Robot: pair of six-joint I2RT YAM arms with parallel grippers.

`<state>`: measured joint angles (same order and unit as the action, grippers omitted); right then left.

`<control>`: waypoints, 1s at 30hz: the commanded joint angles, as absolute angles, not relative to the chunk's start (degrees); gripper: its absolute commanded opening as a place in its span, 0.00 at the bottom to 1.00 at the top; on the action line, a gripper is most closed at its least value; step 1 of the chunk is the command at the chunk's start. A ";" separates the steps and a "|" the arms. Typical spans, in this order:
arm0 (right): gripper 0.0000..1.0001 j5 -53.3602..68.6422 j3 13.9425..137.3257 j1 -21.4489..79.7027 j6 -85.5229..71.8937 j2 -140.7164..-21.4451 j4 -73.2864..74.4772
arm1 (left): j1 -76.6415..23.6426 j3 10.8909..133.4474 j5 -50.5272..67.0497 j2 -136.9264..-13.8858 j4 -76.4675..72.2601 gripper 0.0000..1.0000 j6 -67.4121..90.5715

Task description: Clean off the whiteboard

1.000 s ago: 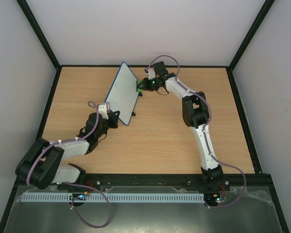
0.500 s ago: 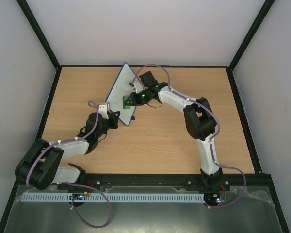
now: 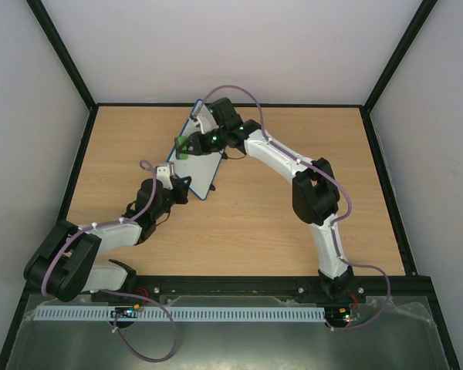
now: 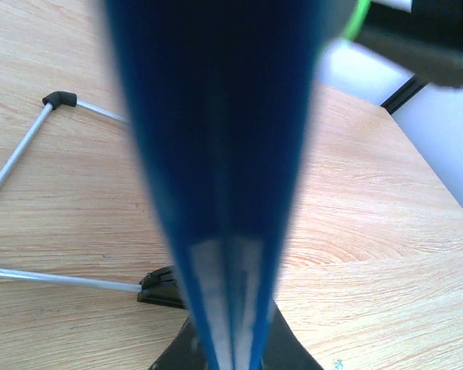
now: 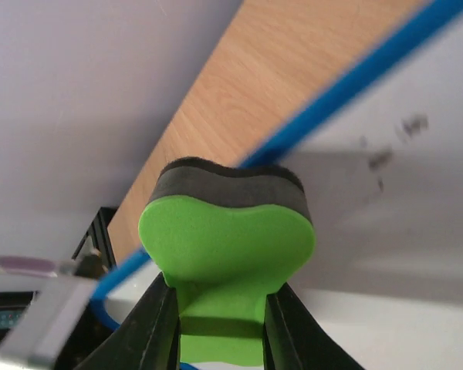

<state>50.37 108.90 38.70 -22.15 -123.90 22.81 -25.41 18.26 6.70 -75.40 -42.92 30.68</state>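
Observation:
The whiteboard (image 3: pixel 204 166), white with a thin blue frame, stands tilted on edge at the table's middle left. My left gripper (image 3: pixel 181 187) is shut on its lower corner; in the left wrist view the blue edge (image 4: pixel 216 154) fills the centre, edge-on. My right gripper (image 3: pixel 194 142) is shut on a green eraser (image 3: pixel 183 146) with a black felt pad, held against the board's face near its left edge. In the right wrist view the eraser (image 5: pixel 228 247) sits between my fingers (image 5: pixel 150 324), with faint marks (image 5: pixel 393 142) on the white board (image 5: pixel 386 231).
Thin metal stand legs with black feet (image 4: pixel 58 100) lie on the wooden table (image 3: pixel 278 216) behind the board. Black frame posts and white walls enclose the table. The right arm (image 3: pixel 312 193) stretches across the table's middle.
My right gripper has swept the eraser leftward across the board, from its right edge to its left edge. The left arm and the board have stayed put.

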 commanded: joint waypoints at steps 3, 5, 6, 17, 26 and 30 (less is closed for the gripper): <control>0.02 45.18 116.83 39.45 -25.24 -130.96 19.30 | -27.77 16.95 19.70 -75.23 -34.12 0.03 30.24; 0.02 43.71 117.69 38.26 -26.17 -132.28 19.58 | -27.76 16.87 19.48 -74.62 -33.55 0.03 30.23; 0.02 43.16 117.84 37.59 -26.31 -132.81 19.52 | -27.77 16.80 19.43 -74.27 -33.32 0.03 30.23; 0.02 37.40 120.46 27.30 -23.93 -139.49 18.64 | -27.77 16.23 19.19 -73.34 -32.61 0.03 30.66; 0.02 36.21 120.49 22.14 -21.86 -142.56 18.81 | -27.77 15.32 18.58 -72.34 -32.28 0.03 31.12; 0.02 36.49 113.76 20.28 -20.80 -138.08 17.50 | -27.77 15.26 18.20 -71.43 -32.09 0.03 31.19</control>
